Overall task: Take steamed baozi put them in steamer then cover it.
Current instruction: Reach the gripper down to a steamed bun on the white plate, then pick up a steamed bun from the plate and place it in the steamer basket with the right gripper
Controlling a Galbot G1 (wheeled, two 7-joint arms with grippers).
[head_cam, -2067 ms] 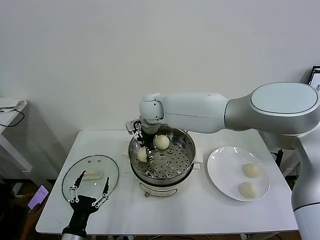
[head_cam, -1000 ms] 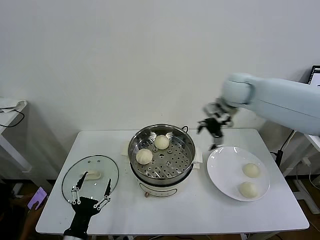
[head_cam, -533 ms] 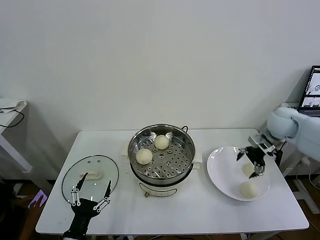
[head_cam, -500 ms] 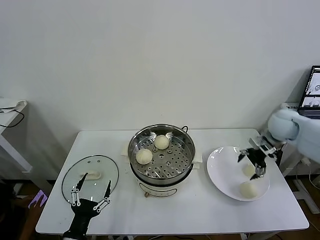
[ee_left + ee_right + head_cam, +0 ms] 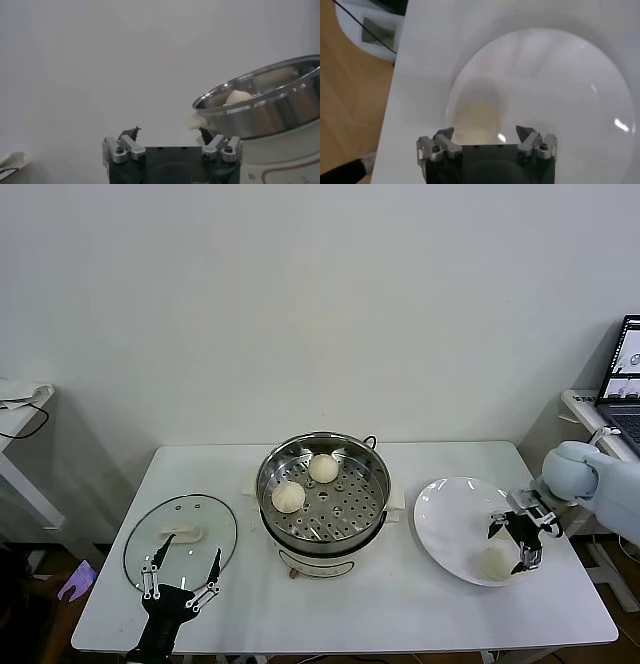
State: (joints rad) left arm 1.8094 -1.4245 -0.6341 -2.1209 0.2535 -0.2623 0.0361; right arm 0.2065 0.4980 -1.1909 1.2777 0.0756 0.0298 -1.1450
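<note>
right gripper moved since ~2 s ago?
Yes. The right gripper, open, went from over the steamer rightward to the white plate, now low over the near bun.

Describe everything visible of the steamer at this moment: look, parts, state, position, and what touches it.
The round shiny stainless-steel steamer stands upright near the middle of the white table, on a cream-white electric base. It is uncovered; its perforated tray holds two cream-white round buns, one at the far side and one nearer the robot's left. The clear glass lid lies flat on the table to its left, apart from it, and the white plate sits to its right. Neither claw touches it.
</note>
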